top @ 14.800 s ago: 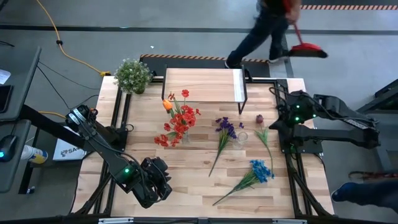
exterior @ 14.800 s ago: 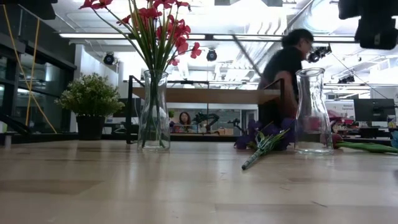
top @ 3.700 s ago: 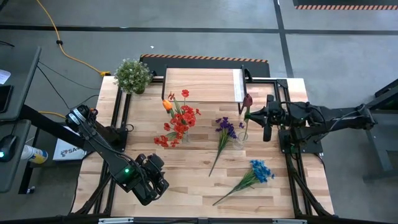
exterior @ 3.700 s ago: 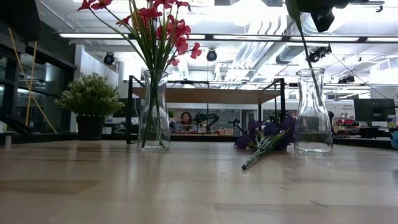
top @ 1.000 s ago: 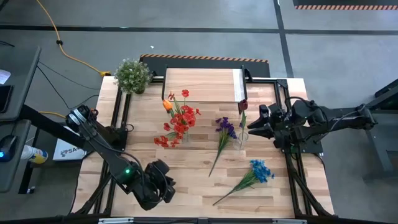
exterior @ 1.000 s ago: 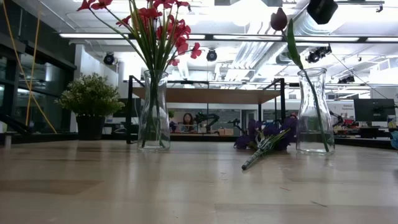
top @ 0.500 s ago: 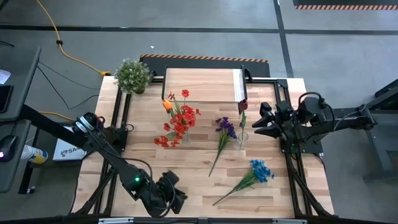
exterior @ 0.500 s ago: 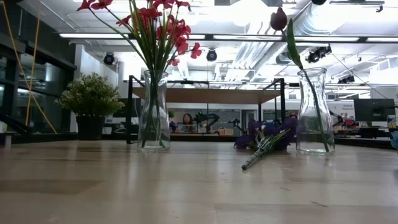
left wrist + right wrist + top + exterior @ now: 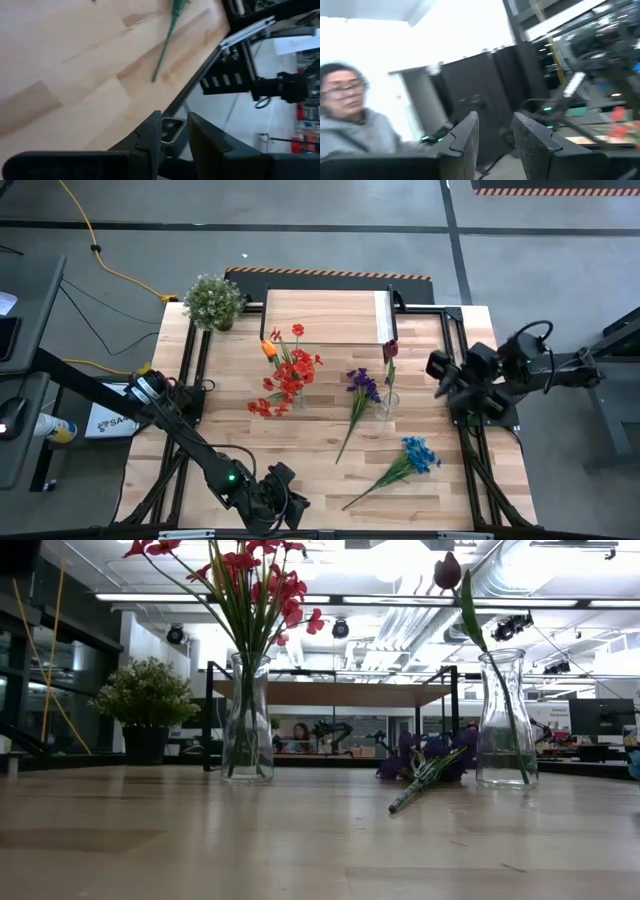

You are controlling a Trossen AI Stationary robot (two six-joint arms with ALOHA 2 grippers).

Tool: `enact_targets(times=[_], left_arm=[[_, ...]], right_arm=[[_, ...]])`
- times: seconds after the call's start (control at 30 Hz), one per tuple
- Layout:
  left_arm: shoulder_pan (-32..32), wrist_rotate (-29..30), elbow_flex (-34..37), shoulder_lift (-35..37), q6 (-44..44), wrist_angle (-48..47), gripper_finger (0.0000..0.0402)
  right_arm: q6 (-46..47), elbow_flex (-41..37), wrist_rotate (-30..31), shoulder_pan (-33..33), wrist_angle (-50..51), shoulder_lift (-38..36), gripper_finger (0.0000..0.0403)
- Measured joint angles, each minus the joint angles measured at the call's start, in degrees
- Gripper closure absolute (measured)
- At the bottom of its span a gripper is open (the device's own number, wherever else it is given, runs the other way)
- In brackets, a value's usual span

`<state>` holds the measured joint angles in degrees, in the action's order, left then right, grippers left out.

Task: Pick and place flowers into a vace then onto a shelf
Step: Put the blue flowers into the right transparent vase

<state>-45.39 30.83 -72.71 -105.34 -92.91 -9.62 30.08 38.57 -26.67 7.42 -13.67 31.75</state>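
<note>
A glass vase (image 9: pixel 248 720) left of centre holds the red flowers (image 9: pixel 290 375) and an orange tulip (image 9: pixel 269 349). A second clear vase (image 9: pixel 503 720) holds the dark red rosebud (image 9: pixel 447 572), whose stem leans against the vase's inner wall. A purple flower (image 9: pixel 358 395) and a blue flower (image 9: pixel 405 460) lie flat on the table. The shelf (image 9: pixel 330 315) stands at the far edge. My left gripper (image 9: pixel 174 120) is open over the near edge, close to the blue flower's stem end (image 9: pixel 167 40). My right gripper (image 9: pixel 495 120) is open by the right edge, tipped up toward the room.
A bushy potted plant (image 9: pixel 213 300) stands at the far left corner. The black frame rail (image 9: pixel 210 65) runs along the table's near edge under my left gripper. A person shows in the right wrist view, beyond the table. The blue flower and the purple flower's stem lie between the vases and the near edge.
My left gripper has gone along the near edge toward the table's right and sunk lower. My right gripper has drawn back from the clear vase toward the right edge, risen and tipped upward. The rosebud stays in the vase.
</note>
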Motion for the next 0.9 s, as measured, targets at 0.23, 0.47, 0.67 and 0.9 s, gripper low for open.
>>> enact_targets(times=[0.23, 0.47, 0.67, 0.9], left_arm=[[0.0, -0.03, -0.13, 0.15, -0.58, -0.84, 0.0273], [0.0, -0.33, -0.13, 0.15, -2.85, -3.13, 0.0273], [0.0, -0.67, -0.13, 0.15, -4.39, -3.97, 0.0273], [0.0, -1.59, -0.13, 0.15, -4.89, -4.19, 0.0273]], right_arm=[[0.92, 0.0, -0.96, 7.68, -0.75, 0.04, 0.0289], [-0.57, -0.02, 2.2, 17.22, -1.2, 1.55, 0.0289], [-2.18, 0.72, 5.86, 24.79, -1.18, 5.23, 0.0289], [-7.26, 6.46, 7.57, 30.87, 0.25, 11.46, 0.0289]])
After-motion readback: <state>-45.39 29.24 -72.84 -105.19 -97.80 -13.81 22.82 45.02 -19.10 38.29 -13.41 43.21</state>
